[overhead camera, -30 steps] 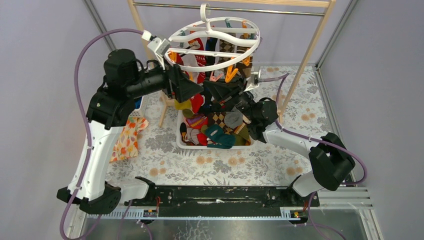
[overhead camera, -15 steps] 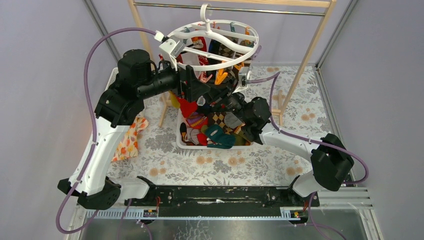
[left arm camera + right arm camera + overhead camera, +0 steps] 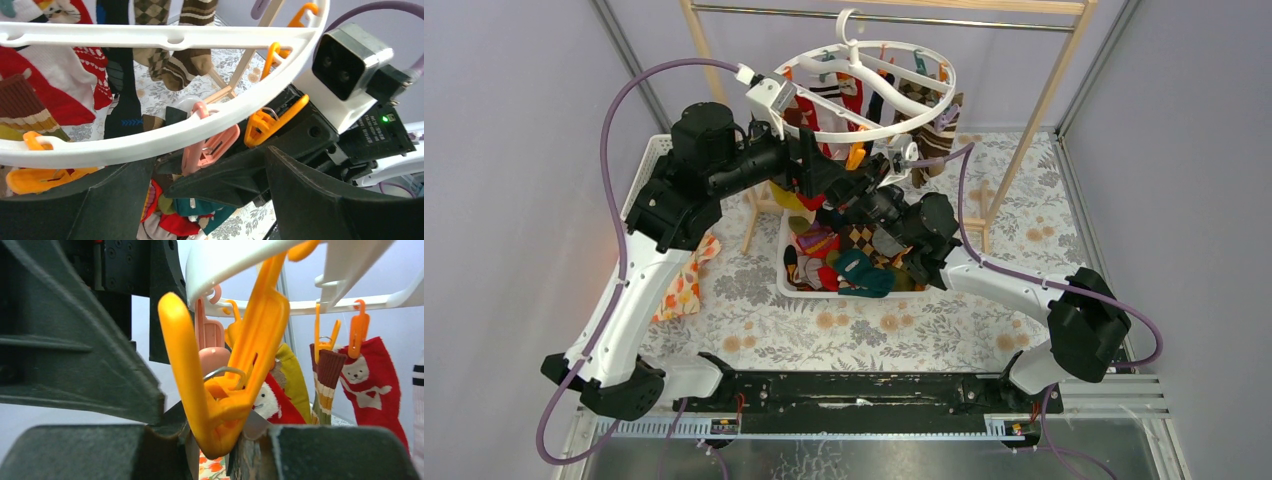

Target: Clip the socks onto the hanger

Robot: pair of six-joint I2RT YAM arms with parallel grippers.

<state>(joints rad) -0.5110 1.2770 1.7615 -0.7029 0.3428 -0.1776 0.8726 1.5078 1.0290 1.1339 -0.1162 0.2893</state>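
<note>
"While hung on rail (image 3: 754,12) at far centre, crowded by what?"

"By left gripper (image 3: 210,160), spread wide beneath hanger (image 3: 150,142) ring; by right gripper (image 3: 220,440), clamped on orange clip (image 3: 183,365). Socks (image 3: 370,390) pegged above, more heaped in basket (image 3: 782,285) below."

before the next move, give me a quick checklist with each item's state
1. Right hand closed on orange clip: ok.
2. Santa sock caught in that clip: cannot tell.
3. Left hand open: ok.
4. Left fingers clear of hanger: cannot tell.
5. Hanger hooked on rail: ok.
6. Room between hands: not ok, crowded under the hanger.
</note>
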